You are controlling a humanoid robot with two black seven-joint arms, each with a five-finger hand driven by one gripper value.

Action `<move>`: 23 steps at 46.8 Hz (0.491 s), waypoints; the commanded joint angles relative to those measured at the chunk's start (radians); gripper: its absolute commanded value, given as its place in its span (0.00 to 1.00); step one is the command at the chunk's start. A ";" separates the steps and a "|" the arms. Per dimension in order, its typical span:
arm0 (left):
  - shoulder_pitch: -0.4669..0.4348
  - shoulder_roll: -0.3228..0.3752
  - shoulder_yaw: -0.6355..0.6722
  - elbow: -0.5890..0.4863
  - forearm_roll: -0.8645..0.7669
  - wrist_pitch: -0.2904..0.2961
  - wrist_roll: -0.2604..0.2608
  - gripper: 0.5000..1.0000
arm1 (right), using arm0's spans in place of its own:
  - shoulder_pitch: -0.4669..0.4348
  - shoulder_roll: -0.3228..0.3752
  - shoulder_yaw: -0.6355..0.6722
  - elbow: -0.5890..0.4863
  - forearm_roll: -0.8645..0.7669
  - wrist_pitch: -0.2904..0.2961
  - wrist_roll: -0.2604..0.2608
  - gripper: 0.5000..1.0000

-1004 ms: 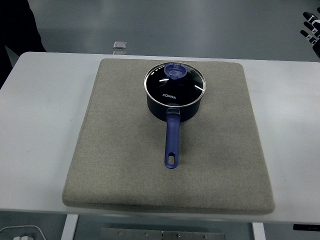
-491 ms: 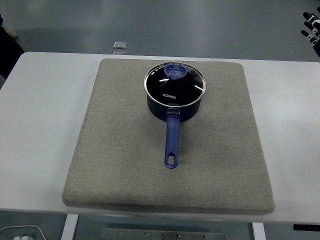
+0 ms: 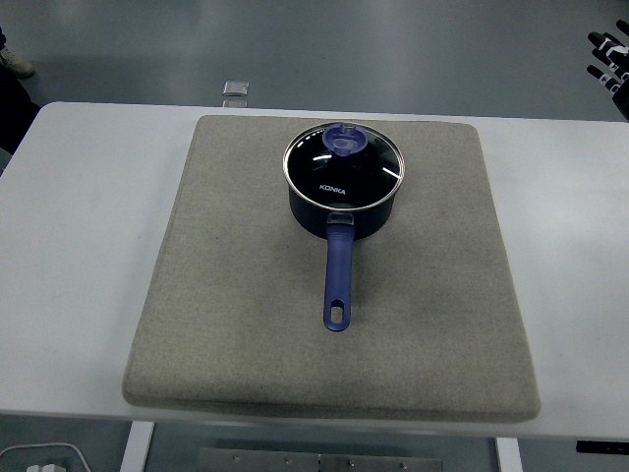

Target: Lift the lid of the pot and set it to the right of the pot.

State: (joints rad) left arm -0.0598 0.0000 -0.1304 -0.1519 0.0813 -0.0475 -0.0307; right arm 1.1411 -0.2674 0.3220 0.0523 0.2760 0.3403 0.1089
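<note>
A dark saucepan with a long blue handle stands on the grey mat, toward its far middle. The handle points at the table's near edge. A glass lid with a blue knob sits shut on the pot. My right hand shows only as black-and-white fingertips at the top right edge, far from the pot, spread and holding nothing. The left arm is out of view.
The mat lies on a white table, with bare mat to the right of the pot. A small grey object lies on the floor beyond the far edge. Part of a person shows at the top left.
The person at the top left has drawn back toward the edge. My right hand has barely shifted. Pot and lid have not moved.
</note>
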 commanded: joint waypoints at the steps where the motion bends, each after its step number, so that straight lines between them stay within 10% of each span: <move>1: 0.000 0.000 0.000 0.000 0.000 0.000 0.000 1.00 | 0.003 -0.001 -0.029 0.000 0.000 0.003 0.000 0.84; 23: 0.000 0.000 0.000 0.000 0.000 0.000 0.000 1.00 | 0.006 -0.016 -0.055 0.001 0.000 0.011 0.000 0.84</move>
State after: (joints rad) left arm -0.0598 0.0000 -0.1304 -0.1518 0.0813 -0.0475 -0.0307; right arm 1.1534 -0.2838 0.2686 0.0537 0.2764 0.3541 0.1089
